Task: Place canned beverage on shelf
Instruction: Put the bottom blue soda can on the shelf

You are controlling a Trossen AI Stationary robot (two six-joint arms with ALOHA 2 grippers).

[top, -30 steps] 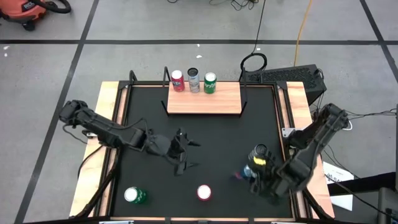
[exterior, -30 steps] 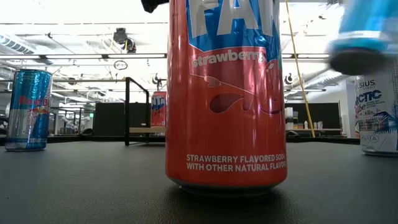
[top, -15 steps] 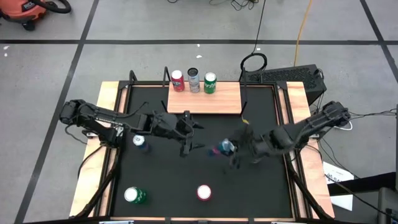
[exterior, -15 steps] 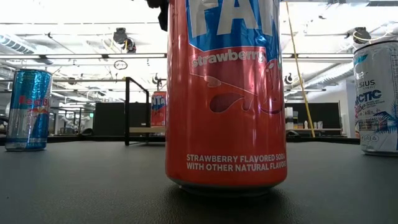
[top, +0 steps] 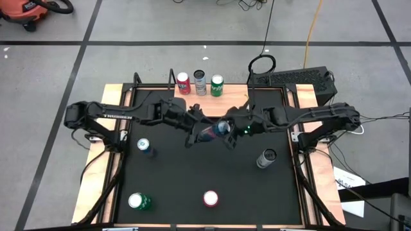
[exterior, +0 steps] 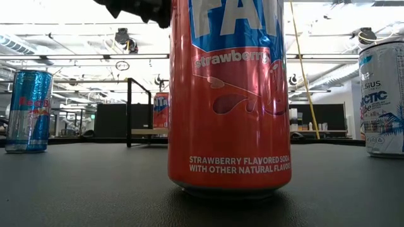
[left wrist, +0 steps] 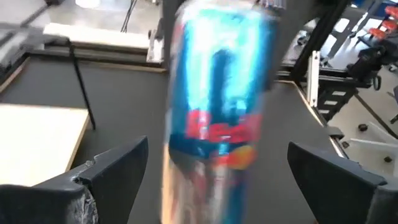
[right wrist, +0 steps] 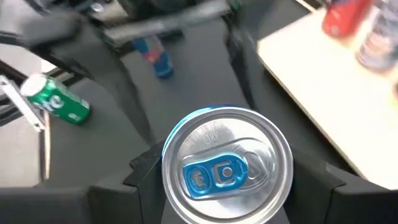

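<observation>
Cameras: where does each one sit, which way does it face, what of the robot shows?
High: above the table, straight down; both arms, left gripper and right gripper meeting at the blue can before the shelf.
Low: tabletop height, level across; strawberry can fills it, dark arm part on top.
Left wrist: past open fingers at the blue can.
Right wrist: down its fingers onto the held can's top.
Shared: both wrists see the blue can.

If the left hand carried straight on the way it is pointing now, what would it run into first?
Most likely the blue can, which the right hand holds out in mid-air. It lies directly ahead, centred between the left hand's open fingers. Exact depth is unclear, but nothing else shows in between.
</observation>
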